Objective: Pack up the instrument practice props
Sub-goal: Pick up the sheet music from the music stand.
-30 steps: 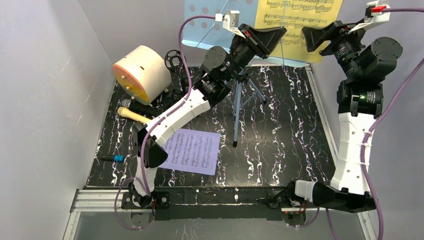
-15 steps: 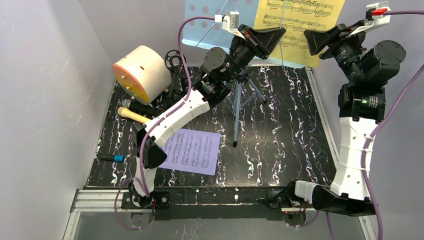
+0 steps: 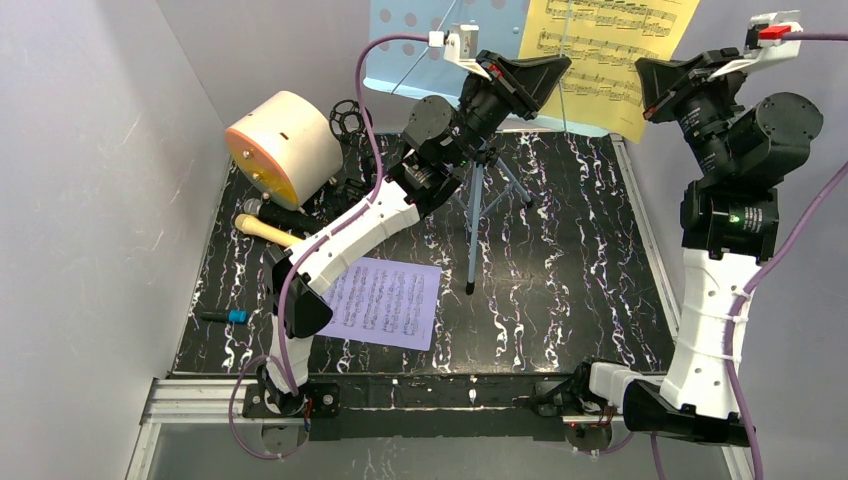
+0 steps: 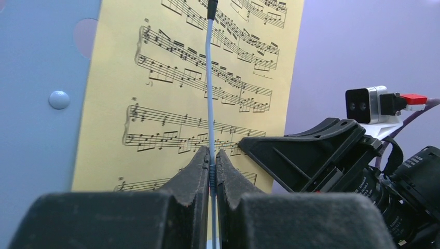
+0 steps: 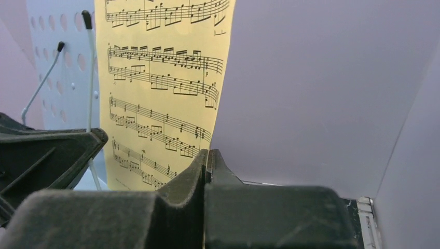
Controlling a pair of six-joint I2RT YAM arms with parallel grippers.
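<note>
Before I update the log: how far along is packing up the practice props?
Done: nothing looks packed yet. In hand: the right jaws are shut on the yellow score sheet, tilted against the blue music rack; the left jaws pinch the rack's wire arm. Remaining: the lavender sheet and cream microphone lie on the table, the rack stands unfolded.

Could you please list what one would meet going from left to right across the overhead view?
Cream cylinder with an orange face → lavender score sheet → blue music rack on its tripod → yellow score sheet.
</note>
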